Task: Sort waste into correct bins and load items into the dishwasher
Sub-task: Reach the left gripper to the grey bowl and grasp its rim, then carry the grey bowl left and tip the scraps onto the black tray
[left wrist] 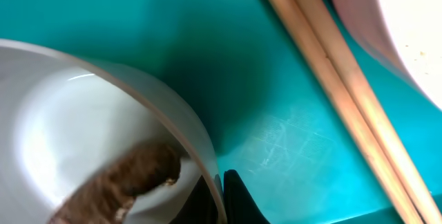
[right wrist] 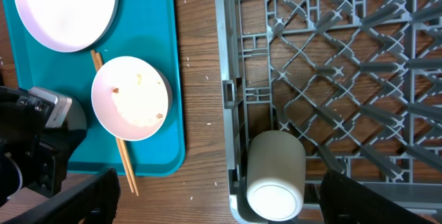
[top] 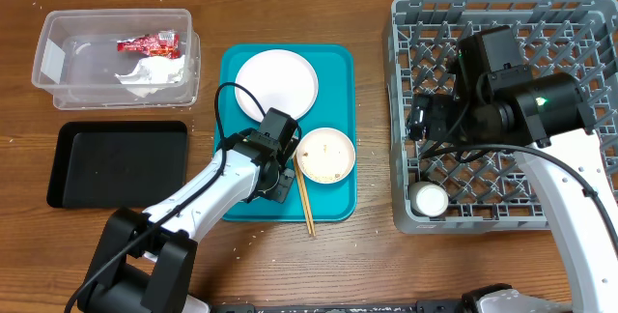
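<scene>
Over the large square grey plastic dish rack (top: 502,9), the right gripper (top: 423,120) is hanging wide open and empty. On the flat teal tray (top: 333,202), the left gripper (left wrist: 222,200) is clamping the rim of the pale blue-grey bowl (left wrist: 90,134); emptying it appears to be in hand, calling for a level lift, probably to the shallow black rectangular tray (top: 68,197). Only the left wrist view is showing the small brown food lump (left wrist: 131,179) inside.
</scene>
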Robot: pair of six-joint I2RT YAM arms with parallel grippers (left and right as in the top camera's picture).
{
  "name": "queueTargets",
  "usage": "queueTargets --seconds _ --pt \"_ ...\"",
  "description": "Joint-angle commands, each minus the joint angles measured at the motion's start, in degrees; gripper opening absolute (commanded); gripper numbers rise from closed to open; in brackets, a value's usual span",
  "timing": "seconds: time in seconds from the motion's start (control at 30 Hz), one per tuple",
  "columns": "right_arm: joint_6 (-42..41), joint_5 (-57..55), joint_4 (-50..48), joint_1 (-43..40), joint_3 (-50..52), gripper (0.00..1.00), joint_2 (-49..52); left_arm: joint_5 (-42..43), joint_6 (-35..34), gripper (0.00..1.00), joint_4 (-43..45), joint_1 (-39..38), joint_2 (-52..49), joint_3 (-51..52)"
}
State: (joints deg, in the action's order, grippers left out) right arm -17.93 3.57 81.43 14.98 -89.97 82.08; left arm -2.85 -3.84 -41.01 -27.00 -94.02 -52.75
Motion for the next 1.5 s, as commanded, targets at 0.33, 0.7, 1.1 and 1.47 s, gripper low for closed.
queueTargets --seconds 0.33,0.7,1.1,1.47 --pt "0.3 -0.5 -0.3 -0.2 0.2 0.95 0.0 1.2 -7.3 0.04 -8.7 0.1 -0.8 -7.0" --pt "0.4 -0.5 -0.1 -0.2 0.2 0.98 0.0 6.6 -12.3 0.04 -29.1 5.1 -0.8 -29.5" --pt "0.4 -0.5 -0.1 -0.2 0.2 0.99 0.0 37.0 8.6 0.04 -35.2 39.2 -0.8 -34.2" --pt "0.4 -0.5 -0.3 -0.2 0.2 0.99 0.0 71.6 20.8 0.04 -37.4 64.7 -13.9 -32.4"
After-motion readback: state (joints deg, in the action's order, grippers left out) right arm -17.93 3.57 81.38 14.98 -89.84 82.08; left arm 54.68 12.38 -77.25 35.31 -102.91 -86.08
